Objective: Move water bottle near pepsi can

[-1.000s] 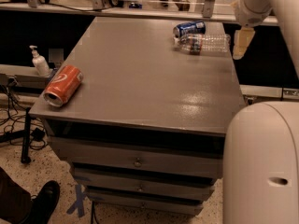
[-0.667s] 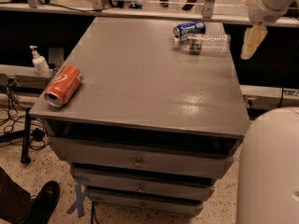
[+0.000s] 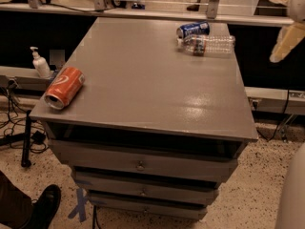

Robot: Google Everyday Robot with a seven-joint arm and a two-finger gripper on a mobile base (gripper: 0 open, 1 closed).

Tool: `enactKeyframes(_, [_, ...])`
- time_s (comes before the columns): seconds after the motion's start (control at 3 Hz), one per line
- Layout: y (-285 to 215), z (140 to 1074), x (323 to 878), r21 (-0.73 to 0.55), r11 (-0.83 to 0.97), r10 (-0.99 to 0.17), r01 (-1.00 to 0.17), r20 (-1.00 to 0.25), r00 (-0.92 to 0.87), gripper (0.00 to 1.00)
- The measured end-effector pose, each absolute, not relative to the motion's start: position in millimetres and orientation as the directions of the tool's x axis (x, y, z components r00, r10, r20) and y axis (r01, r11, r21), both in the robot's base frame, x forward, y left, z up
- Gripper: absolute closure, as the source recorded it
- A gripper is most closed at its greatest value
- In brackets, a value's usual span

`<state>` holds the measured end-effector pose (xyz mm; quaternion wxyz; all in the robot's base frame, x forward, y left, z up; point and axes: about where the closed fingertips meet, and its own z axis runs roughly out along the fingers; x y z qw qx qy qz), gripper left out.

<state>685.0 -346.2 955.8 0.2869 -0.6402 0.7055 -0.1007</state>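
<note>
Two task things lie together at the far right of the table (image 3: 143, 80). The bottle (image 3: 212, 45) is on its side with its cap to the left. The pepsi can (image 3: 193, 30) is just beyond it, also on its side, and the two touch or nearly touch. Neither has shifted since the earlier frames.

The gripper (image 3: 285, 42) hangs off the table's right side, level with the bottle and well apart from it, at the right edge of the view. A second ago it was just beside the bottle's right end, and it has since drawn away to the right. It carries nothing, and it is open. The robot's white body (image 3: 291, 194), which filled the near right corner before, now shows only as a sliver at the near right edge.

An orange can (image 3: 64, 87) lies on its side at the near left edge, unmoved. A pump bottle (image 3: 40, 63) stands on a ledge left of the table. Drawers (image 3: 140, 165) sit under the top, and a shoe (image 3: 45, 206) shows at the near left.
</note>
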Motion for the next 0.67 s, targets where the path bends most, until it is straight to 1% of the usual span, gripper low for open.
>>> enactKeyframes(0.33, [-357.4,964.6,659.6,-0.512,0.172,-0.924,-0.842,-0.379,0.042,0.0])
enactKeyframes(0.67, [-357.4,964.4,659.8,-0.512,0.172,-0.924,-0.841,-0.379,0.042,0.0])
